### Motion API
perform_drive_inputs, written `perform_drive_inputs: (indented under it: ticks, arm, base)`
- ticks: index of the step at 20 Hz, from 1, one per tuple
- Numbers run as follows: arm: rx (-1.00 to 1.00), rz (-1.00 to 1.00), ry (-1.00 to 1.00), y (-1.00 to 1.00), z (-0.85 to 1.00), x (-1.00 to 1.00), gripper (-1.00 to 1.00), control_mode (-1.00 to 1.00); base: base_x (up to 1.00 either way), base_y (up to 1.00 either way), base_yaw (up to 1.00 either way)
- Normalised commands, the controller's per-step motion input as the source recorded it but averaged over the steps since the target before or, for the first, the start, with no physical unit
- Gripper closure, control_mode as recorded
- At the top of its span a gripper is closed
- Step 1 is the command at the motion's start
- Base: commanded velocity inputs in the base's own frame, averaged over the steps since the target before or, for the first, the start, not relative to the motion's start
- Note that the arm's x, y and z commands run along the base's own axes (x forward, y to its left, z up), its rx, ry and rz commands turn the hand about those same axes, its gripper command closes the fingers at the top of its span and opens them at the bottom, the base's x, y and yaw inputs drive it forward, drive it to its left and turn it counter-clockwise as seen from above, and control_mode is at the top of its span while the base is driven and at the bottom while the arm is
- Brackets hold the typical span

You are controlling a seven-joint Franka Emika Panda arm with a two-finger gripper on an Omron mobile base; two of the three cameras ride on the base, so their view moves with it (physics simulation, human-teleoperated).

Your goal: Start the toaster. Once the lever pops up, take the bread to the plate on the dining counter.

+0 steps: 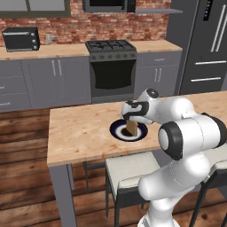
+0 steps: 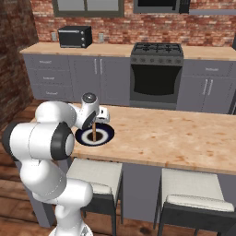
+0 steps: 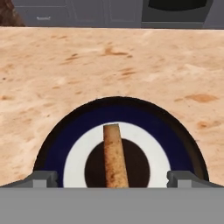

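Gripper (image 3: 112,177) jaws stand wide astride the thin tan-brown bread slice (image 3: 114,159) (upright on the round navy plate (image 3: 52,144) below); lifting crookedly, you could topple it.

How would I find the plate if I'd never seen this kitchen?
Look at the long wooden dining counter in front of the stove. Near its front edge, above a stool, sits a round plate. It is dark navy with a white ring, and a slice of bread stands on edge on it.
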Motion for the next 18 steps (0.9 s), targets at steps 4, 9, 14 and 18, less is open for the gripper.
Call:
perform_drive_inputs:
  ticks: [4, 9, 14, 18]
  arm:
    - [0.0, 0.0, 0.0, 0.0, 0.02, -0.01, -1.0, -1.0]
    - [0.0, 0.0, 0.0, 0.0, 0.17, -0.07, -1.0, -1.0]
    - [0.0, 0.0, 0.0, 0.0, 0.33, -0.22, -1.0, -1.0]
    - [0.0, 0.0, -0.01, -0.02, 0.37, -0.45, -1.0, -1.0]
  base:
    - [0.0, 0.0, 0.0]
    - [0.0, 0.0, 0.0]
    - [0.0, 0.0, 0.0]
    - [0.0, 0.0, 0.0]
